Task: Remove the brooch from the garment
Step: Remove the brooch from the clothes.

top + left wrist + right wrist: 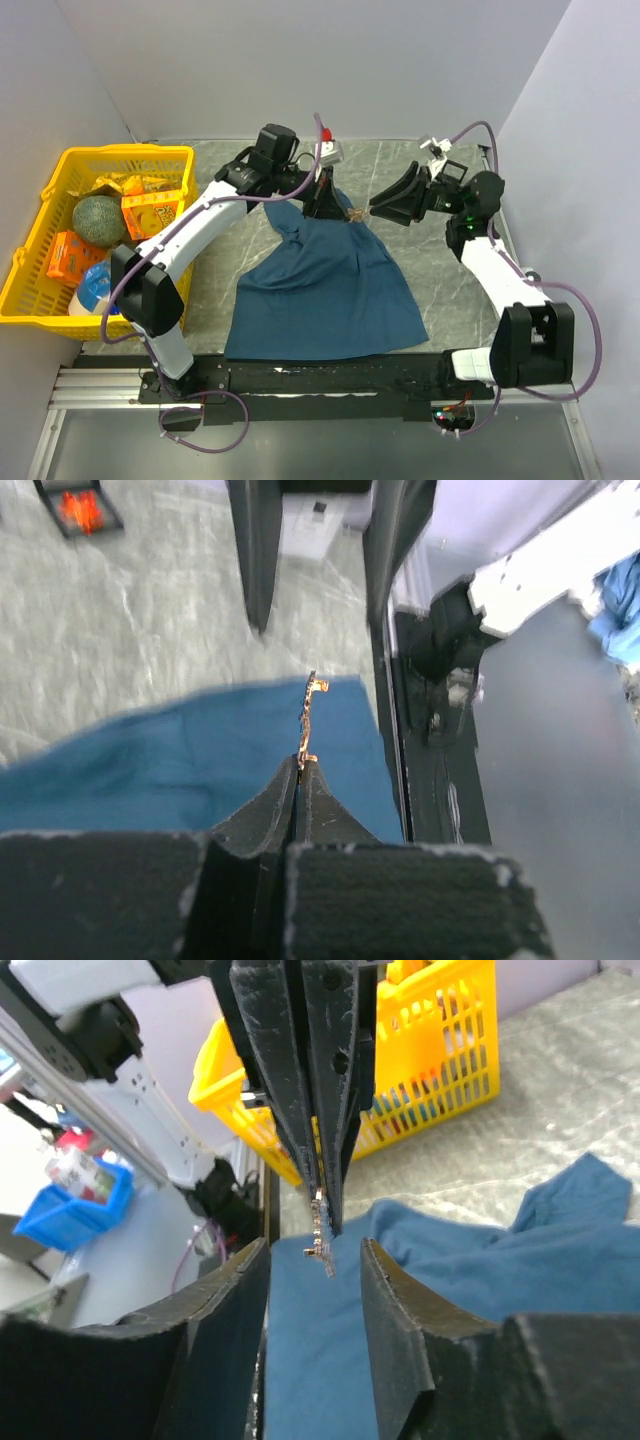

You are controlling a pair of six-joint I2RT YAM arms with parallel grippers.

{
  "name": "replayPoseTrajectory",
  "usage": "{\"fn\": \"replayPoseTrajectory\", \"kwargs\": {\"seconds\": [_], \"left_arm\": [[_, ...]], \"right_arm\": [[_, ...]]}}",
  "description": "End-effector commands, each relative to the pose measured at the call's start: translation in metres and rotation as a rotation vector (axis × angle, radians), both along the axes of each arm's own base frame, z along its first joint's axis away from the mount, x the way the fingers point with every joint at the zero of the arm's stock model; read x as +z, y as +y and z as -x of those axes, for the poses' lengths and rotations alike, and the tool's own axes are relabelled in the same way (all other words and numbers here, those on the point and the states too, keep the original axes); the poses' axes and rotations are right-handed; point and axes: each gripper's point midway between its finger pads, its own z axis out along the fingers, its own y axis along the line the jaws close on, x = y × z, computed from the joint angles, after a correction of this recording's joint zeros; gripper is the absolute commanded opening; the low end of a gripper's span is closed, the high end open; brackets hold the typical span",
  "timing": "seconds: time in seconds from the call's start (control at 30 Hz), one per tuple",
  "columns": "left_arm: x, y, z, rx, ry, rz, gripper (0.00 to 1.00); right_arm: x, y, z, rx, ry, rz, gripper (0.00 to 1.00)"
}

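Observation:
The garment (320,290), a teal-blue T-shirt, lies spread on the table, its upper part bunched up under the grippers. A thin gold brooch (352,216) is held high above that bunched cloth. My left gripper (335,208) is shut on the brooch (308,715), which sticks out past its tips (300,763). In the right wrist view the left gripper (325,1200) comes down from above with the brooch (318,1222) dangling in front of the garment (480,1260). My right gripper (315,1245) stands open, one finger on each side of the brooch, touching nothing. The pin no longer catches cloth.
A yellow basket (125,152) with a melon, orange boxes and other goods stands at the table's left edge. A small white mount (330,152) sits on the left gripper. The black rail runs along the near edge.

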Motion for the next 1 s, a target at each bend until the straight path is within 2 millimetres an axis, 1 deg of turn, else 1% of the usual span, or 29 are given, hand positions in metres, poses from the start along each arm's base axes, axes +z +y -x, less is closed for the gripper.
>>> {"fn": "replayPoseTrajectory", "kwargs": {"seconds": [0.0, 0.03, 0.1, 0.2, 0.27, 0.3, 0.33, 0.37, 0.4, 0.47, 0.5, 0.57, 0.6, 0.77, 0.9, 0.97], "left_arm": [[0.007, 0.021, 0.019, -0.03, -0.085, -0.085, 0.01], [0.0, 0.022, 0.018, -0.045, -0.1, -0.108, 0.01], [-0.006, 0.03, 0.025, -0.051, -0.07, -0.167, 0.01], [-0.02, 0.036, 0.026, -0.031, -0.083, -0.25, 0.01], [-0.026, 0.038, 0.033, -0.043, -0.099, -0.282, 0.01], [-0.029, 0.038, 0.035, -0.041, -0.102, -0.303, 0.01], [-0.029, 0.039, 0.038, -0.04, -0.104, -0.308, 0.01], [-0.031, 0.039, 0.041, -0.047, -0.101, -0.315, 0.01], [-0.033, 0.038, 0.043, -0.047, -0.104, -0.326, 0.01], [-0.035, 0.039, 0.046, -0.048, -0.106, -0.335, 0.01], [-0.036, 0.038, 0.048, -0.05, -0.105, -0.34, 0.01], [-0.035, 0.038, 0.048, -0.043, -0.113, -0.344, 0.01], [-0.034, 0.037, 0.05, -0.047, -0.116, -0.345, 0.01], [-0.036, 0.036, 0.052, -0.052, -0.114, -0.349, 0.01], [-0.037, 0.034, 0.052, -0.056, -0.108, -0.346, 0.01], [-0.037, 0.033, 0.051, -0.057, -0.108, -0.344, 0.01]], "right_arm": [[0.023, -0.006, 0.01, -0.036, -0.258, 0.096, 0.5], [0.02, -0.006, 0.008, -0.057, -0.295, 0.136, 0.51], [0.023, -0.005, 0.013, -0.074, -0.333, 0.167, 0.51], [0.019, -0.001, 0.016, -0.089, -0.381, 0.214, 0.52], [0.008, 0.006, 0.019, -0.079, -0.397, 0.245, 0.52], [-0.001, 0.009, 0.02, -0.07, -0.39, 0.256, 0.51], [-0.006, 0.012, 0.02, -0.066, -0.401, 0.264, 0.5], [-0.01, 0.018, 0.022, -0.057, -0.41, 0.269, 0.5], [-0.018, 0.021, 0.023, -0.05, -0.402, 0.276, 0.5], [-0.024, 0.03, 0.026, -0.027, -0.417, 0.281, 0.49], [-0.032, 0.033, 0.026, -0.02, -0.399, 0.287, 0.48], [-0.037, 0.038, 0.027, -0.007, -0.389, 0.29, 0.47], [-0.043, 0.043, 0.029, 0.015, -0.379, 0.289, 0.47], [-0.054, 0.054, 0.035, 0.044, -0.372, 0.294, 0.42], [-0.058, 0.054, 0.036, 0.049, -0.366, 0.304, 0.38], [-0.057, 0.055, 0.036, 0.051, -0.37, 0.299, 0.38]]}}
